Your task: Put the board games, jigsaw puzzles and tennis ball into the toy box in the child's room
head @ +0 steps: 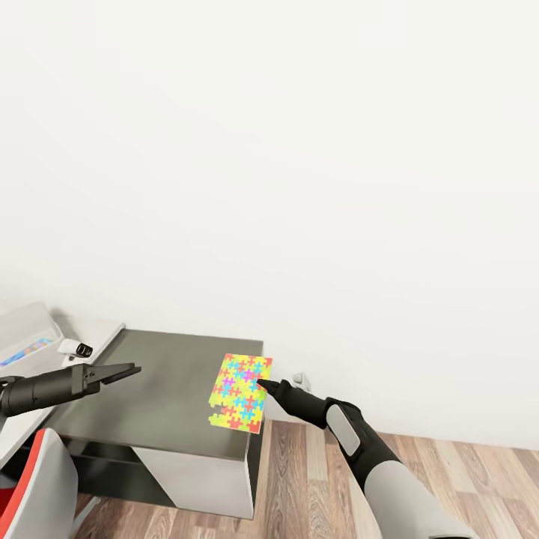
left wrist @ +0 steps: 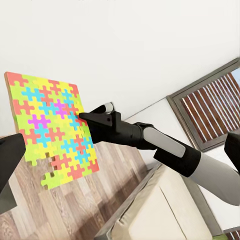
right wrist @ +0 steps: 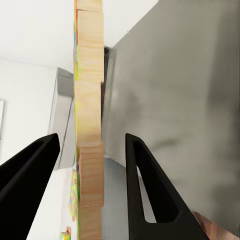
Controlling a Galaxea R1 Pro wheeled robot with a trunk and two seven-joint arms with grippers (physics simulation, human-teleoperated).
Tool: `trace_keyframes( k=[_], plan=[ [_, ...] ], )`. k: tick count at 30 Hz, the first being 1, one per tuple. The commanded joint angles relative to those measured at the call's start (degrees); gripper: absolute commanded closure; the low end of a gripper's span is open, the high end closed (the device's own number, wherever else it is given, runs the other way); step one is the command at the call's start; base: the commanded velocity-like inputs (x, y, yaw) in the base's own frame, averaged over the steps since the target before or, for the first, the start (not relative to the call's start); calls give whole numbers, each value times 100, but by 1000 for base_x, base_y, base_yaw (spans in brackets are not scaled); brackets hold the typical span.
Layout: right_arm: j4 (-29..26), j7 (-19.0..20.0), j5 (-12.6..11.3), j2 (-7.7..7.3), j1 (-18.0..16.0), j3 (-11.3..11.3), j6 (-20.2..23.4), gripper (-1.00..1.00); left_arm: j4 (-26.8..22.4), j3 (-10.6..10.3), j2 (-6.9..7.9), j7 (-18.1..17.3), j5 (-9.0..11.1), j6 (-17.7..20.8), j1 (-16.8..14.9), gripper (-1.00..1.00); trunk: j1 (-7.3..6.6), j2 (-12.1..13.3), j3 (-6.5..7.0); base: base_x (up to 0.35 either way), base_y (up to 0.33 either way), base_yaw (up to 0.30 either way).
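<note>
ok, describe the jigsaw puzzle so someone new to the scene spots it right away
Find the dark grey cabinet top against the white wall. Above its right front corner, the right gripper holds the jigsaw puzzle up by one edge. It is a thin flat panel of interlocked yellow, red, blue and pink pieces, the brightest thing there.

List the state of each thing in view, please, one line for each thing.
Jigsaw puzzle: held upright in the air over the cabinet's edge, a few pieces missing at one corner.
Right gripper: shut on the jigsaw puzzle's edge.
Left gripper: holds nothing, open or shut not clear.
Toy box: on the table, lidless, something printed inside.
Dark cabinet: top bare.
</note>
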Motion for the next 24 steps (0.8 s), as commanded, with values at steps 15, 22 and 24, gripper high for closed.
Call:
trace_keyframes(
  k=[15,22,24],
  plan=[
    [0,-4,-35,1,-1,-7,41,100,0,-1,2,-24,-5,61,-4,-100,4,-11,130,0,0,0],
    [0,-8,-33,1,-2,-7,41,100,0,-6,2,-24,-5,61,-4,-100,4,-11,197,0,0,0],
    [0,-8,-35,1,-1,-7,41,100,0,-8,2,-24,-5,61,-2,-100,4,-11,216,0,0,0]
  ],
)
